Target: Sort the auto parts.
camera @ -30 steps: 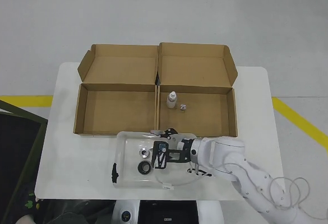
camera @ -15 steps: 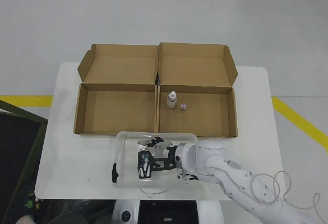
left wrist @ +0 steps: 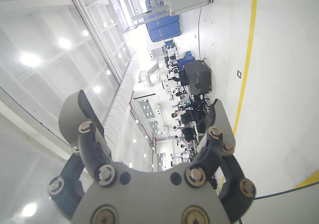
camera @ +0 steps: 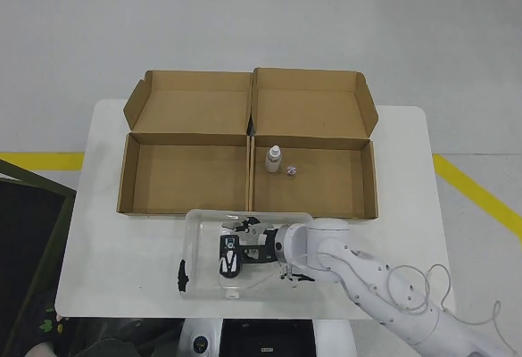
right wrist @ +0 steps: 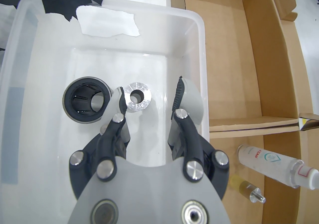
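Right gripper [right wrist: 150, 86] is about half open above the clear bin [right wrist: 199, 60]; silver bushing [right wrist: 137, 97] sits below its fingers [right wrist: 187, 93], black bearing [right wrist: 84, 101] just outside one finger

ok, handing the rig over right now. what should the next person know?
Left gripper: open, holding nothing, pointing up and away from the table.
Right gripper: open, coming down over the clear bin, jaws above the silver bushing, not yet closed on it.
Black linear bearing: lies in the bin beside the bushing.
Done: white bottle and small vial lie in the right cardboard box.
Left: grip the bushing and box it, then the bearing.
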Available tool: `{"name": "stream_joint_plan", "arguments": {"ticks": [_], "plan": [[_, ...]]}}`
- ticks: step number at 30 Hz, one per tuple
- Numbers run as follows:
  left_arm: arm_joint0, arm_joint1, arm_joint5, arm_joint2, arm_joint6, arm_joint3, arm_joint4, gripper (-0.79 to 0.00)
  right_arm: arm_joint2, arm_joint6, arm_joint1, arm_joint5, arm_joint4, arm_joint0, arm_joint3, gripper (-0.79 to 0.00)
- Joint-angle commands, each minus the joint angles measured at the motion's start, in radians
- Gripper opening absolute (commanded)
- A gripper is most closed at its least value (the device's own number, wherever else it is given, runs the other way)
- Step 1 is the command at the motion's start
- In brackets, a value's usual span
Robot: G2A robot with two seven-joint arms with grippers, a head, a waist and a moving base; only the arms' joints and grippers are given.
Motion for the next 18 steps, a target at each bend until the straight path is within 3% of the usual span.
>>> {"name": "stream_joint_plan", "arguments": {"ticks": [1,18], "plan": [[0.000,0.000,0.000,0.000,0.000,0.000,0.000,0.000,-0.002,0.001,-0.002,-0.003,0.003,0.004,0.010,-0.419],[0.000,0.000,0.000,0.000,0.000,0.000,0.000,0.000,-0.032,0.003,-0.030,-0.029,0.040,0.045,0.091,-0.413]]}}
